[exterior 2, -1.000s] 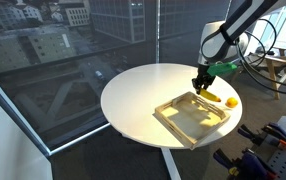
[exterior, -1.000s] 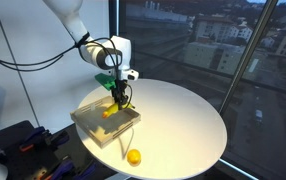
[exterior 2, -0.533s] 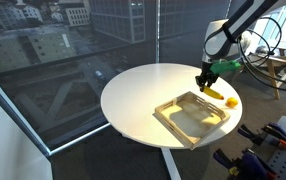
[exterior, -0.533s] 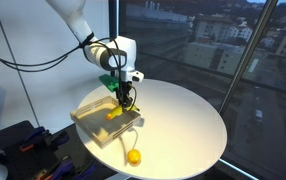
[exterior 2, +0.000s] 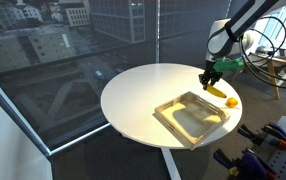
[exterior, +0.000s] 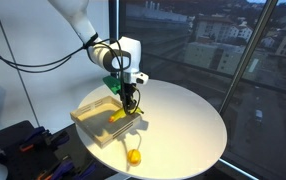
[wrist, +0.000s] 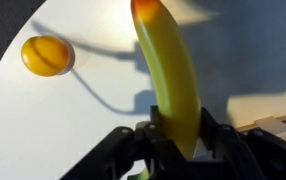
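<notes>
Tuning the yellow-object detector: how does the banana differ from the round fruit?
The banana is long and pale yellow; the round fruit is small, spherical and a deeper orange-yellow. The banana is clamped in the gripper; the round fruit lies free on the table. Both are smooth and yellowish.

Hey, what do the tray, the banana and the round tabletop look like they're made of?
The tray looks like pale wood: matte, light tan, with a raised rim. The banana has smooth, glossy yellow skin with highlights; real or plastic, I cannot tell. The tabletop is white, smooth and faintly shiny, probably laminate.
</notes>
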You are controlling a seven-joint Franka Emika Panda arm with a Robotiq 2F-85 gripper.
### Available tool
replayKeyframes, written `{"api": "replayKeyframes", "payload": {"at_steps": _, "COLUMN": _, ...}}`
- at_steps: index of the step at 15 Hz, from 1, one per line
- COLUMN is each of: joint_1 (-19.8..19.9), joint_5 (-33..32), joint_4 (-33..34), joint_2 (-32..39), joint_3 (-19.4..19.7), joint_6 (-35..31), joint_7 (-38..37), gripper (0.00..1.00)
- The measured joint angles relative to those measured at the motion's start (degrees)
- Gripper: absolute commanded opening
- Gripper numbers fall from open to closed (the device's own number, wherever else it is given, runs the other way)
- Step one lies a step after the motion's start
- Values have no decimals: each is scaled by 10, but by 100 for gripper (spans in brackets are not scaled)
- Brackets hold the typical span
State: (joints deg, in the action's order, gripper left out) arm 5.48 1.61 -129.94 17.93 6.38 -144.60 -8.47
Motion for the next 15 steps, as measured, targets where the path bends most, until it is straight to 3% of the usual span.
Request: {"api": "replayKeyframes", "payload": {"at_steps": 15, "joint_1": 20, "joint_5": 12, "joint_4": 97, "joint_2": 93, "joint_3": 1, "joint_6": 8, "joint_7": 0, "gripper": 16}}
